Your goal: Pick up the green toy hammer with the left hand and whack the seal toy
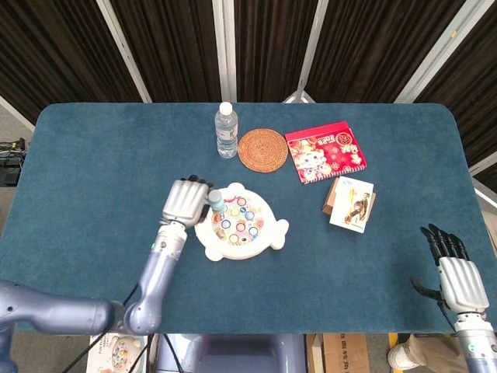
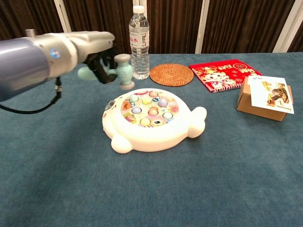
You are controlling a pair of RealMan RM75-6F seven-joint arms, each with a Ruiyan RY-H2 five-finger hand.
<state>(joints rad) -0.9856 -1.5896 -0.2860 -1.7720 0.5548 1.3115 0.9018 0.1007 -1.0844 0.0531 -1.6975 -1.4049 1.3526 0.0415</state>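
The white seal toy (image 1: pixel 242 231) (image 2: pixel 154 119) lies mid-table, its top set with several coloured pegs. My left hand (image 1: pixel 183 202) (image 2: pixel 97 53) grips the green toy hammer (image 2: pixel 124 71) (image 1: pixel 215 203), holding it in the air just left of the seal. In the chest view the hammer head hangs above the table beside the seal's head end, clear of the pegs. At the near right edge of the table my right hand (image 1: pixel 455 273) rests with fingers straight and apart, holding nothing.
A water bottle (image 1: pixel 226 130) (image 2: pixel 139 41) and a round woven coaster (image 1: pixel 262 148) (image 2: pixel 171 74) stand behind the seal. A red book (image 1: pixel 325 151) (image 2: pixel 225 74) and a small cardboard box with a card on top (image 1: pixel 349 203) (image 2: pixel 265 97) lie to the right.
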